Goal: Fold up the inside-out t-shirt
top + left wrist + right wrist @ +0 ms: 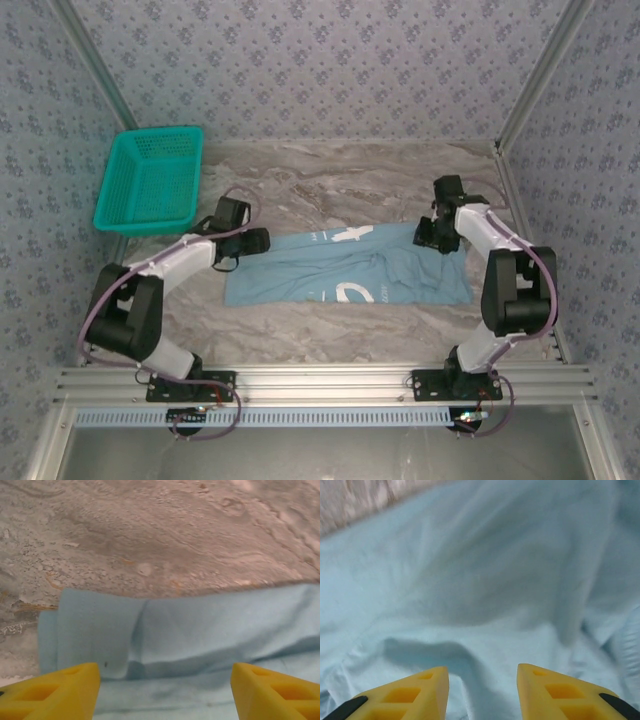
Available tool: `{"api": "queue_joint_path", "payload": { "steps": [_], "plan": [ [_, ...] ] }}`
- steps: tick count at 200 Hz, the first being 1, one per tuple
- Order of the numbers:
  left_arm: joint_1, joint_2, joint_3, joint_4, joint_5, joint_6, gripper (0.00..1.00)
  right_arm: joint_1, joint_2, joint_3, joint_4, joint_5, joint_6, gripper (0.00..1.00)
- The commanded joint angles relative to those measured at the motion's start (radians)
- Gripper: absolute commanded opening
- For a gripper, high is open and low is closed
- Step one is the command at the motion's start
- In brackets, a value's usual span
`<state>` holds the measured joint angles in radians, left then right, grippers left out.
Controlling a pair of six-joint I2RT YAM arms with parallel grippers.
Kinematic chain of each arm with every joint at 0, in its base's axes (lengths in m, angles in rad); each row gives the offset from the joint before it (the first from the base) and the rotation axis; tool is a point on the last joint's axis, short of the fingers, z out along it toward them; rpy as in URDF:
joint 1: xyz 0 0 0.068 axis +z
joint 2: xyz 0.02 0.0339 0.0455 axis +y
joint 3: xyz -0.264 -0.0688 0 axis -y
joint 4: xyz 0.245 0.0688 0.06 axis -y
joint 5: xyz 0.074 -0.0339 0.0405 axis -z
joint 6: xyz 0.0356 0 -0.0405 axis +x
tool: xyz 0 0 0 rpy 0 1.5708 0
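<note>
Across the middle of the top view, the marbled table (330,185) carries the inside-out t-shirt (330,272). It lies as a wide light-blue band from left of centre to right of centre, flat on its left half and rumpled toward the right. A teal basket (150,180) stands in the upper left, well apart from the cloth.

My left end effector (258,241) hovers at the shirt's upper left corner. Its wrist view shows the yellow fingers (55,687) wide apart with nothing between them and a doubled edge of cloth just ahead. My right end effector (432,236) sits over the upper right corner, its fingers (427,692) partly apart above creased fabric and clamped on nothing I can see. A small white print (352,292) marks the lower edge.

I judge the right side to be the risk: closing into those creases could catch several layers at once and drag the flat half askew. On the left, a shallow bite might take only the top layer and open the doubled edge.
</note>
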<state>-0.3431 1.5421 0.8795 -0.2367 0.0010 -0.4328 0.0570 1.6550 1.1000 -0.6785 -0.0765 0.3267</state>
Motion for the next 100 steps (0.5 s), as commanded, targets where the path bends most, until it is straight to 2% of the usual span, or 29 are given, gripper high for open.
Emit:
{"api": "queue_joint_path", "payload": {
  "steps": [1,32,66,100],
  "plan": [
    [0.027,0.07,0.046,-0.019,0.068,-0.032,0.69,-0.037,0.049,-0.036,0.018,-0.045,0.026,0.41],
    [0.067,0.127,0.036,-0.003,0.056,-0.03,0.69,-0.087,0.1,-0.061,0.036,-0.019,0.044,0.4],
    [0.072,0.15,-0.008,0.001,-0.039,-0.007,0.69,-0.126,0.12,-0.059,0.032,0.059,0.044,0.41],
    [0.073,0.082,-0.034,0.002,-0.136,-0.013,0.69,-0.129,0.108,-0.005,0.001,0.12,0.04,0.41]
  ]
}}
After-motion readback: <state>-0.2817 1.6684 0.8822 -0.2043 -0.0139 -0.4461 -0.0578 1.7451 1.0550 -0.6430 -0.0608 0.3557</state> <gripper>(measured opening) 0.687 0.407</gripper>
